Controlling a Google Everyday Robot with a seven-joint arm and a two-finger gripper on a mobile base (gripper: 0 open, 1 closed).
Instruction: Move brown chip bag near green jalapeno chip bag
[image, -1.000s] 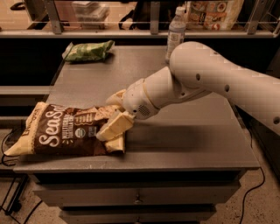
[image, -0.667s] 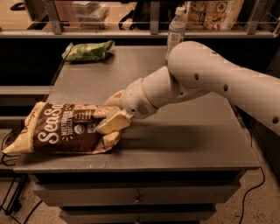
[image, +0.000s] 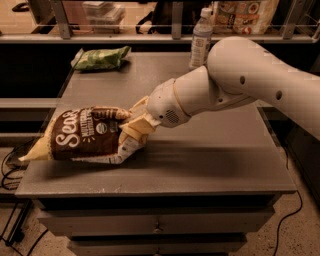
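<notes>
We saw the claw (image: 134, 126) clamped on one end of the brown bag (image: 82, 134); the green bag (image: 100, 57) lay at eleven o'clock.

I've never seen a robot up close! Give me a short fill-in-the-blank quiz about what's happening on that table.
1. The gripper is shut on one end of the brown chip bag, the ____ of the bags.
2. The table holds ____ chip bags; the green jalapeno chip bag lies at its far corner.
3. The water bottle stands ____ near the table's back edge.

Missing words: larger; two; upright.
</notes>
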